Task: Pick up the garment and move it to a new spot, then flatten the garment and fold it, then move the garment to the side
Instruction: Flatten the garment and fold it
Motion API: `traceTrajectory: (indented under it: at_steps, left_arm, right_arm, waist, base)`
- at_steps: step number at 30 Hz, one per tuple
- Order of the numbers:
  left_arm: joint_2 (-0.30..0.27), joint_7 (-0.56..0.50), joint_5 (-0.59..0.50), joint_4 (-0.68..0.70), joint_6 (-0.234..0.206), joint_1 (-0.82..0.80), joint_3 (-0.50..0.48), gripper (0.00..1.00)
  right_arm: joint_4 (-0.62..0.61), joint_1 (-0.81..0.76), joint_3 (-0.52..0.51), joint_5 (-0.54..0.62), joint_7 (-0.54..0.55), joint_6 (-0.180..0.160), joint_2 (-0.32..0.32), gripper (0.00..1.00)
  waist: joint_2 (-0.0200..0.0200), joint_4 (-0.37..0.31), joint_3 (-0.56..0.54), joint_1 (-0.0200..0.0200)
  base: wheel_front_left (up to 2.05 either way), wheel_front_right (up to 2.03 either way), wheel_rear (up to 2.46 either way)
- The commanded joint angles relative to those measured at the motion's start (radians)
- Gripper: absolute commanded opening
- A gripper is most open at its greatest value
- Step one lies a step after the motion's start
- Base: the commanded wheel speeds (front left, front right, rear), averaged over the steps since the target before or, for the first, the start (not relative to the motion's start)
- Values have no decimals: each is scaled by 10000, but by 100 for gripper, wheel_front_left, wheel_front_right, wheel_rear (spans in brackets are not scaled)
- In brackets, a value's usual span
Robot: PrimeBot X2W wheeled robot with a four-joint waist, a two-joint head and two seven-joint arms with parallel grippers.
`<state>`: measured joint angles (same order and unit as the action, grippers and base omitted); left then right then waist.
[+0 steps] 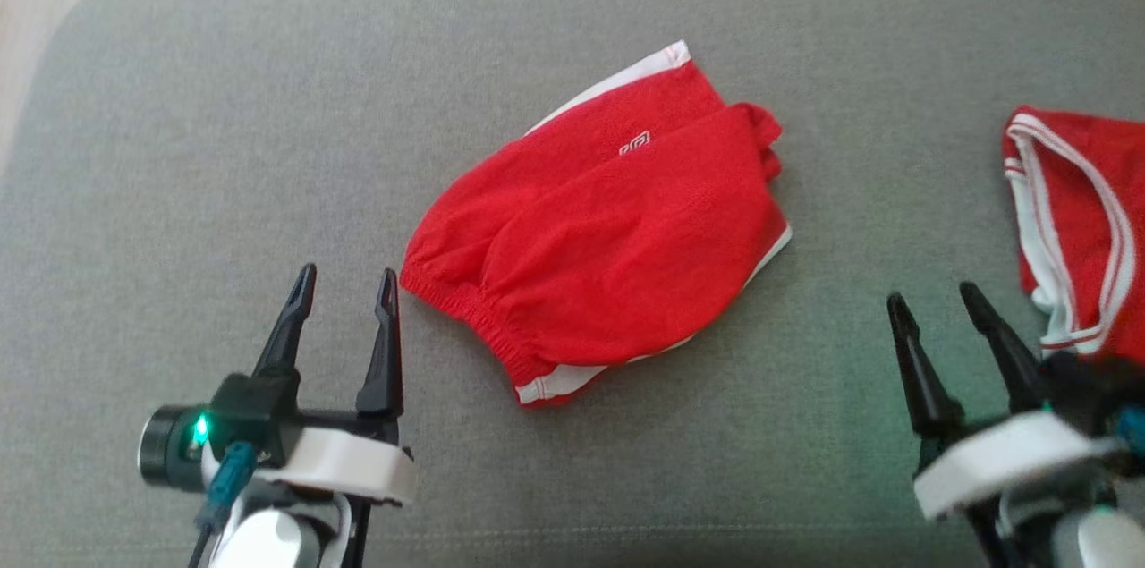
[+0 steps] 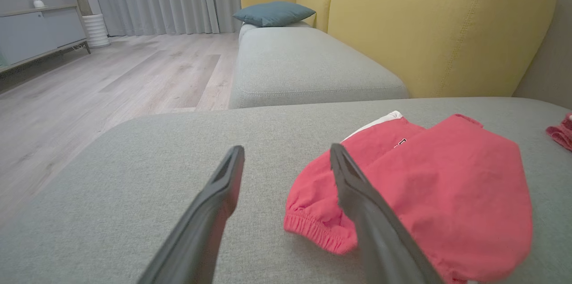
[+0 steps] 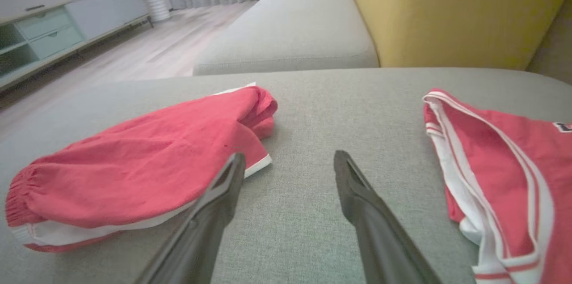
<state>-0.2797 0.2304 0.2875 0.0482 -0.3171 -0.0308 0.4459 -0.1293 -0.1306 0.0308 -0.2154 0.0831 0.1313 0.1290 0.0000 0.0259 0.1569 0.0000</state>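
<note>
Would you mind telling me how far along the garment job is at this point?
The red shorts lie doubled over on the grey cushion, so the fold looks done. Nothing is in hand: the left gripper and right gripper are both open and empty, close to the shorts. Moving them to the side appears to remain, perhaps towards the second red garment.

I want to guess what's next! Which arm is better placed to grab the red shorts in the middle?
Probably the left. The left gripper stands open beside the elastic edge of the red shorts; the right gripper, also open, sits nearer the other red garment.
</note>
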Motion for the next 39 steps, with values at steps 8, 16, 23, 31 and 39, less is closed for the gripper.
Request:
traceTrajectory:
  at_steps: [8,16,23,31,39]
  left_arm:
    - [2,150,-21,318,149,-1122,-205,100]
    - [238,253,-48,105,305,-1559,-168,100]
    - [333,295,-92,12,376,-1672,-247,100]
    - [346,309,-149,-87,413,-1584,-334,100]
    - [216,311,-189,-44,400,-1362,-388,100]
  right_arm:
    - [1412,2507,1292,-983,1644,-6,1443,100]
    - [3291,4219,2408,-1690,1942,-6,2043,100]
    - [4571,5035,3329,-2318,1908,-6,2222,0]
    - [4779,4581,2992,-2732,214,-6,1897,0]
    - [3657,2527,1174,-2582,-1247,-6,770,0]
  waist:
    - [0,556,970,0]
    - [0,951,1461,0]
    - [0,1005,1657,0]
    - [0,729,1491,0]
    - [0,287,1106,0]
  base:
    - [0,0,0]
    - [0,0,0]
    - [0,0,0]
    - [0,0,0]
    - [0,0,0]
